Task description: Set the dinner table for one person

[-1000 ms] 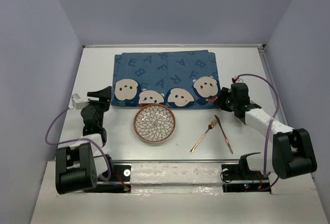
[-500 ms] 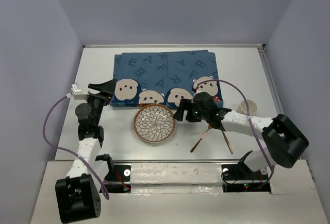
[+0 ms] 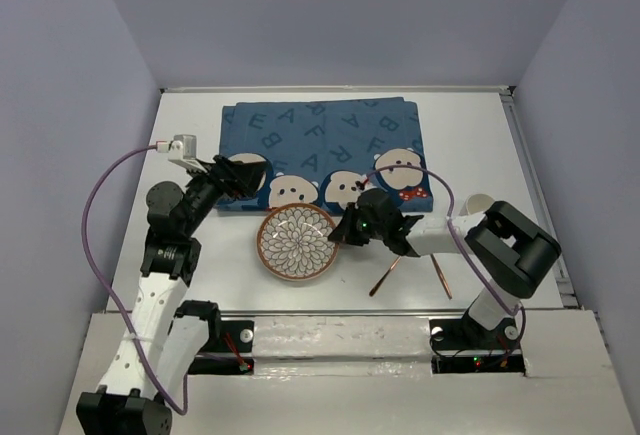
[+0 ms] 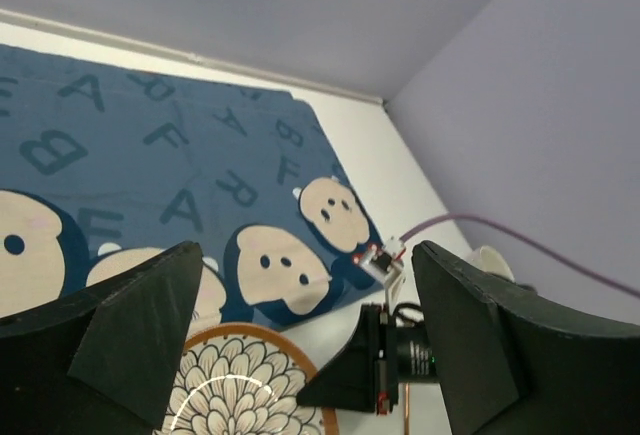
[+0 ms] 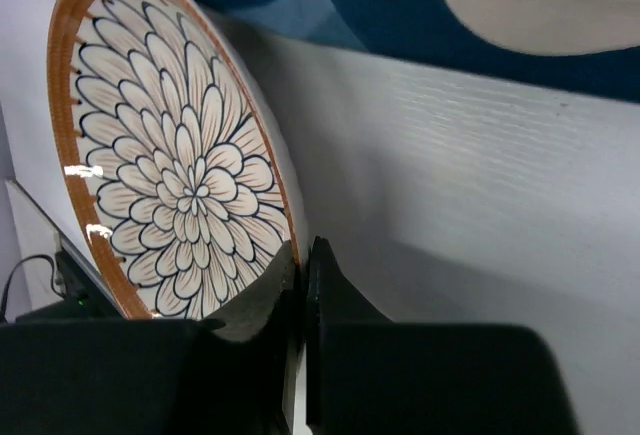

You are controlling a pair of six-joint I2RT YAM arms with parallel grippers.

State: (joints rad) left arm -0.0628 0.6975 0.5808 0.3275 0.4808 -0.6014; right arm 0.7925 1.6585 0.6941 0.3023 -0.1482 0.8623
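A round plate [image 3: 298, 242] with a brown rim and a flower pattern rests on the white dinner table [image 3: 470, 135], just in front of the blue mat [image 3: 320, 145]. My right gripper [image 3: 343, 235] is shut on the plate's right rim; in the right wrist view its fingertips pinch the plate [image 5: 170, 175] edge at the right gripper [image 5: 305, 250]. My left gripper [image 3: 240, 177] hangs wide open over the mat's front left corner, holding nothing. From the left wrist, the left gripper [image 4: 308, 247] frames the plate [image 4: 240, 395] and the right gripper [image 4: 370, 375].
A copper fork [image 3: 383, 280] and knife [image 3: 440, 277] lie right of the plate, partly under the right arm. A pale cup [image 3: 478, 200] stands at the right, behind that arm. The mat with cartoon faces covers the far middle of the table.
My right arm swung left to the plate and shut on its rim. My left arm reached forward and right over the mat's corner, opening wider.
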